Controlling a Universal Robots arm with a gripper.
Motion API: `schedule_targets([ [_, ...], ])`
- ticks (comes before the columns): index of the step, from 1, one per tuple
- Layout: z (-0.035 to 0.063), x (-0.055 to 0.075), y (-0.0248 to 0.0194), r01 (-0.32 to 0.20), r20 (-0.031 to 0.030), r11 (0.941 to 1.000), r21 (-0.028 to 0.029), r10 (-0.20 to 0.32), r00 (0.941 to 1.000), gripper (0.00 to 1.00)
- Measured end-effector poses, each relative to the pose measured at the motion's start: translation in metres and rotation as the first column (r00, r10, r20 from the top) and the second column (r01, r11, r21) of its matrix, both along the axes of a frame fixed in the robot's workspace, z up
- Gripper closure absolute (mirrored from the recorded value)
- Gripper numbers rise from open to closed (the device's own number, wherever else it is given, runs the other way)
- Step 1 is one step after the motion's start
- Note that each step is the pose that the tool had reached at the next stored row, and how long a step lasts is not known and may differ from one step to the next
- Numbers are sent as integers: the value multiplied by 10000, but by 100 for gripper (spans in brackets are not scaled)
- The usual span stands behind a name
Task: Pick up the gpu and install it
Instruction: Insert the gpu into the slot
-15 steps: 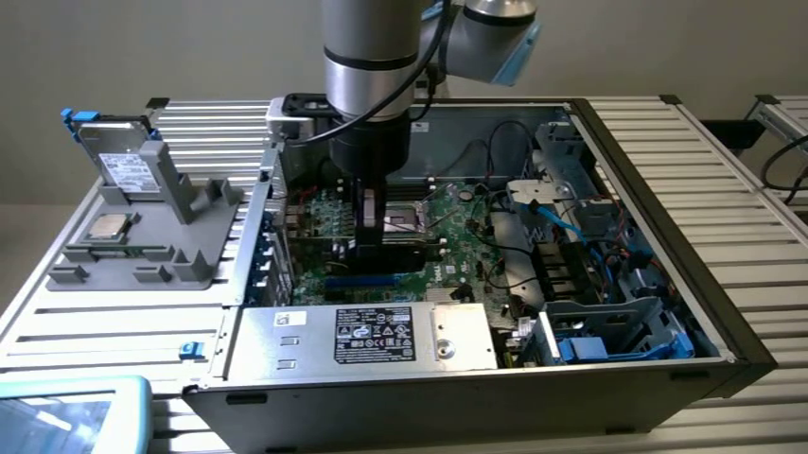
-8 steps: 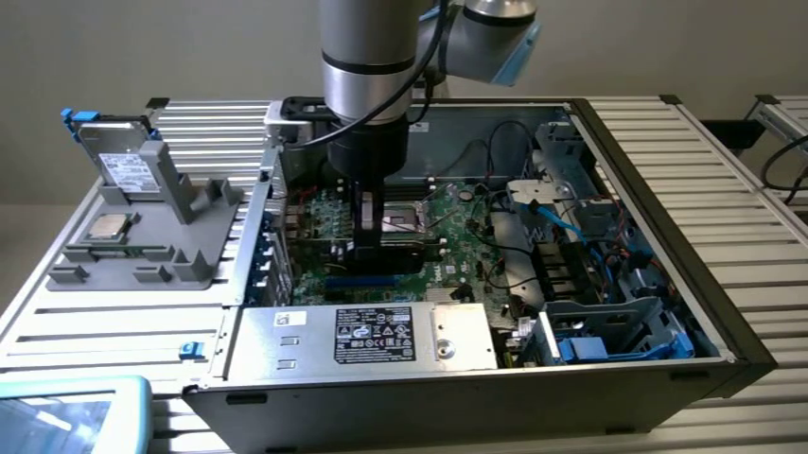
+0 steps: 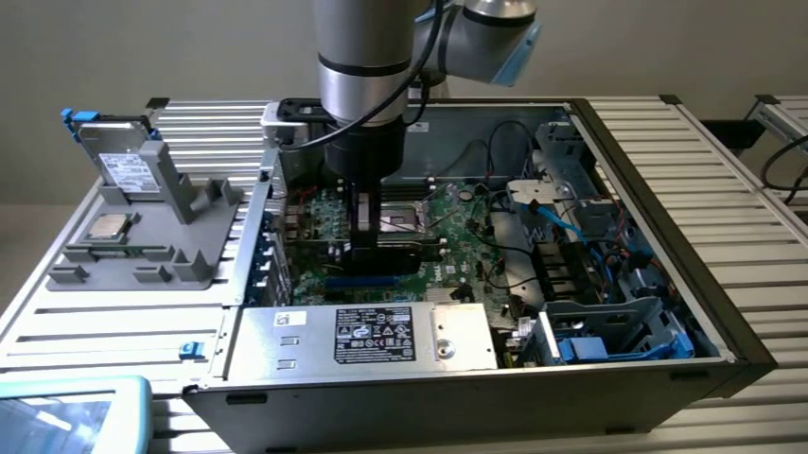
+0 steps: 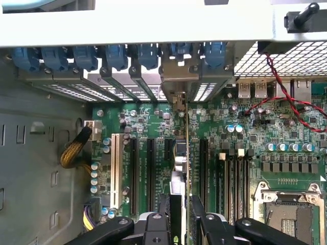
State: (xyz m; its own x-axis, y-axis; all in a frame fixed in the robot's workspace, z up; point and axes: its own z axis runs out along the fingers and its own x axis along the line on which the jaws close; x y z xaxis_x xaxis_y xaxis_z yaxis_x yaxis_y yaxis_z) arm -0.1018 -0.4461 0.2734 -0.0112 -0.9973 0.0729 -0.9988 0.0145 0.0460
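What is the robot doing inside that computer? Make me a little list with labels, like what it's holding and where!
Robot part: gripper, down inside the open computer case
Holding: gpu, clamped edge-on in the gripper
Where the gpu is: upright at the expansion slots of the motherboard
Pushed fully into a slot: cannot tell
Outside the case: hard drive standing on a grey holder
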Motion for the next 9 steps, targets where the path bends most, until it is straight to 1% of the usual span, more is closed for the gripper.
schedule_targets([
  [6,-3,-10,-1,0,-5,10000,-2,0,10000,73],
  [9,-23,-10,0,-1,-5,10000,-1,1,10000,73],
])
